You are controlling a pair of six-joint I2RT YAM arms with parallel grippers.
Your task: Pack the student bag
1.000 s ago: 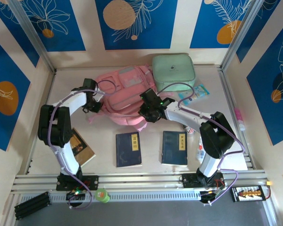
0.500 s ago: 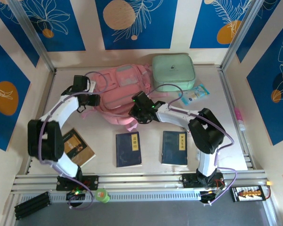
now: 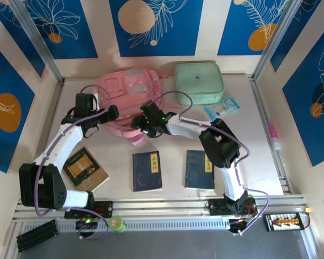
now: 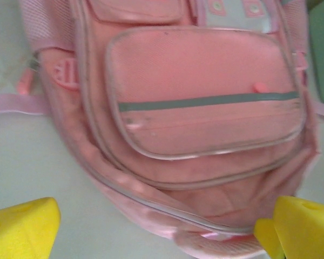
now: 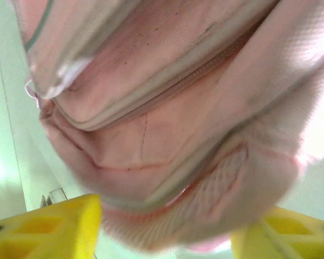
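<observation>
The student bag (image 3: pixel 127 87), a soft pink backpack, lies at the back left of the table. My left gripper (image 3: pixel 111 113) is at the bag's left lower edge. In the left wrist view the gripper (image 4: pixel 156 221) is open, its yellow fingers (image 4: pixel 21 229) wide apart, and the bag's front pocket (image 4: pixel 205 97) lies ahead. My right gripper (image 3: pixel 138 123) is at the bag's near edge. In the right wrist view the gripper (image 5: pixel 166 226) has thick pink fabric (image 5: pixel 167 162) of the bag filling the space between its fingers, which are spread apart.
A mint-green zip case (image 3: pixel 198 82) sits right of the bag. Two blue books (image 3: pixel 147 170) (image 3: pixel 200 169) and a brown book (image 3: pixel 85 168) lie near the front. A small packet (image 3: pixel 222 107) lies at the right.
The bag has slid left and toward the back, away from the mint case. Both grippers moved left with it, the right arm reaching farther across.
</observation>
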